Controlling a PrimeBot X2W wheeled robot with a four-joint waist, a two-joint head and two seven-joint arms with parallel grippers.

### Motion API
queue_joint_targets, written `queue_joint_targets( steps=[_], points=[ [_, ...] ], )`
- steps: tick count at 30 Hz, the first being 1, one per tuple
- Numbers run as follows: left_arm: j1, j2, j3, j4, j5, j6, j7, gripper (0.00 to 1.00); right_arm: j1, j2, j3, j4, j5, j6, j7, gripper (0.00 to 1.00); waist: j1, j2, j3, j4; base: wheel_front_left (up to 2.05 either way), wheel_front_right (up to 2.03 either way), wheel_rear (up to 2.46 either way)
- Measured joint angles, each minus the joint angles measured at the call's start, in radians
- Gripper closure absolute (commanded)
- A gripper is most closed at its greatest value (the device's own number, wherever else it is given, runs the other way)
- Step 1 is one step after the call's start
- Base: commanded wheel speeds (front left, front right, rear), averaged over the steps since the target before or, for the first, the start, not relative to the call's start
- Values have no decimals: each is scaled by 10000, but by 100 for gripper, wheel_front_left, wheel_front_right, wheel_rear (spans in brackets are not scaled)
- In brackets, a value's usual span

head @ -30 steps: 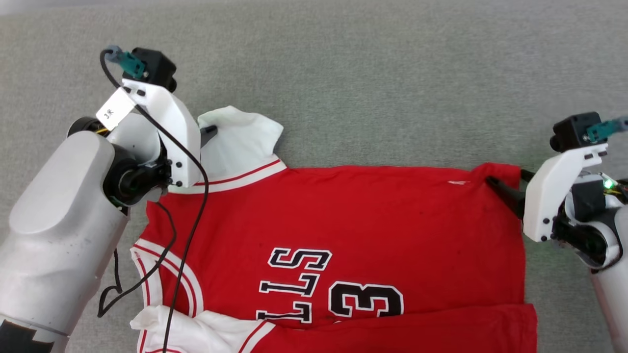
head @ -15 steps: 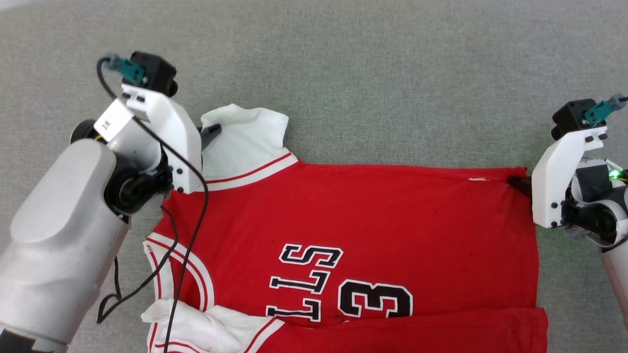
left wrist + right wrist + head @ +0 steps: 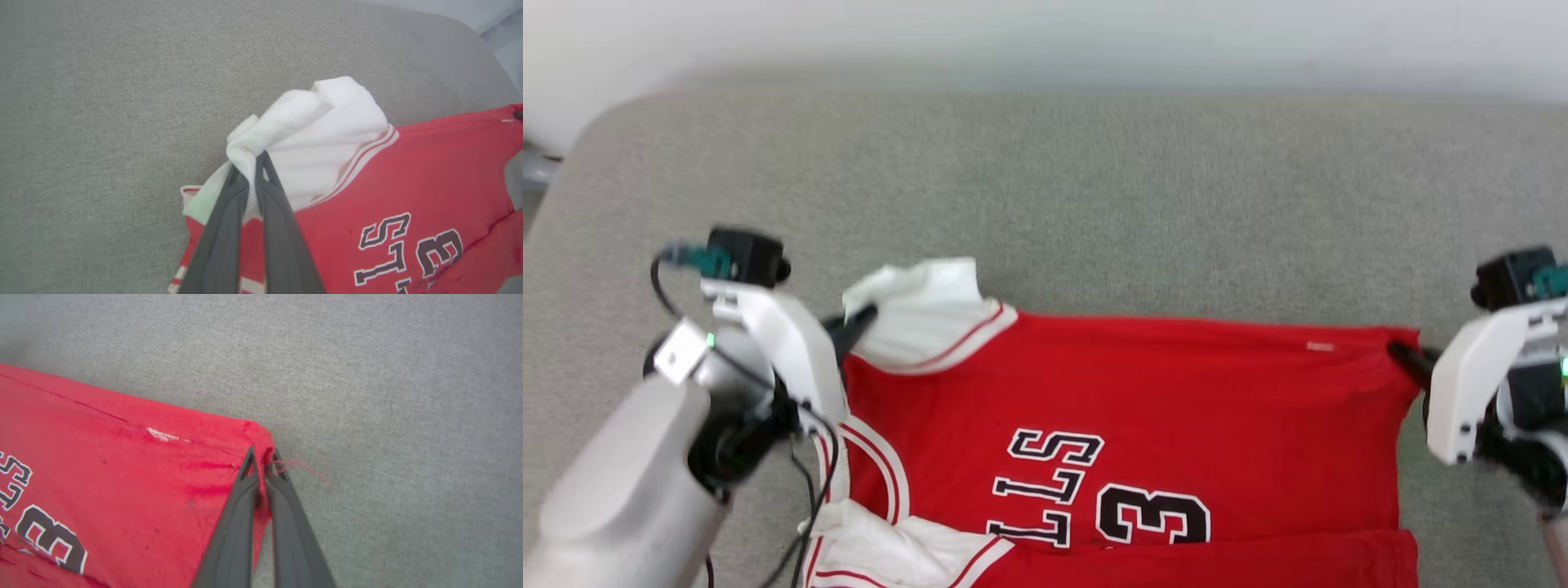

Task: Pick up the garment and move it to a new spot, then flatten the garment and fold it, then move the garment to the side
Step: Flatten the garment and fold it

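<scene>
A red jersey [image 3: 1135, 392] with white sleeves lies print-up on a grey fabric-covered desk [image 3: 1045, 180], its black numeral 3 [image 3: 1152, 514] towards 6 o'clock.

The right end effector [image 3: 1401, 353], at the jersey's 2 o'clock, had its fingers spread astride the hem corner a second ago. Now they are pressed together, pinching that corner. The left end effector [image 3: 862, 314], at 10 o'clock, keeps its pinch on the bunched white sleeve [image 3: 923, 306]. The robot's head camera has also tilted up, so the desk's far edge now shows at 12 o'clock. With both far corners gripped and the far edge drawn straight between them, the jersey looks ready to be lifted or pulled flat.

The left wrist view shows the sleeve cloth [image 3: 318, 122] gathered over the closed fingers of the left end effector [image 3: 249, 163]. The right wrist view shows the right end effector [image 3: 263, 455] biting just inside the hem corner [image 3: 253, 433], with a loose red thread [image 3: 310, 467] trailing towards 3 o'clock.
</scene>
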State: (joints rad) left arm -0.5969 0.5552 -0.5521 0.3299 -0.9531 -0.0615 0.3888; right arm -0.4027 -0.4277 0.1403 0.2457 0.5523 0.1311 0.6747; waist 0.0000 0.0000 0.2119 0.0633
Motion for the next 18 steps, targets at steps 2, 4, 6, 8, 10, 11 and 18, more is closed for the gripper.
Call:
queue_joint_targets(
  steps=[2,4,6,8,10,11,18],
  points=[
    [598,44,100,-268,-169,127,-188,100,569,169,-268,-291,-138,0,-146,100,0,0,-231,48,0,0,0],
    [1245,63,146,-568,-414,251,-259,100,1171,389,-506,-581,-236,-2,-213,100,-1,0,-454,86,0,0,0],
    [1850,134,173,-844,-491,408,-407,100,1740,610,-696,-794,-286,-2,-230,100,-1,0,-653,119,0,0,0],
    [2359,142,188,-1070,-640,543,-537,100,2284,834,-918,-947,-301,-2,-290,100,-1,0,-815,165,0,0,0],
    [2932,94,184,-1223,-809,637,-648,100,2821,1028,-1104,-1032,-314,-2,-370,100,-1,0,-959,205,0,0,0],
    [3213,63,176,-1271,-878,673,-709,100,3066,1126,-1210,-1062,-334,-2,-393,100,-1,0,-1024,222,0,0,0],
    [4656,-84,111,-1256,-1110,1012,-1162,100,4435,1781,-1703,-1154,-353,-2,-663,100,-2,0,-1231,246,0,0,0]
  ],
)
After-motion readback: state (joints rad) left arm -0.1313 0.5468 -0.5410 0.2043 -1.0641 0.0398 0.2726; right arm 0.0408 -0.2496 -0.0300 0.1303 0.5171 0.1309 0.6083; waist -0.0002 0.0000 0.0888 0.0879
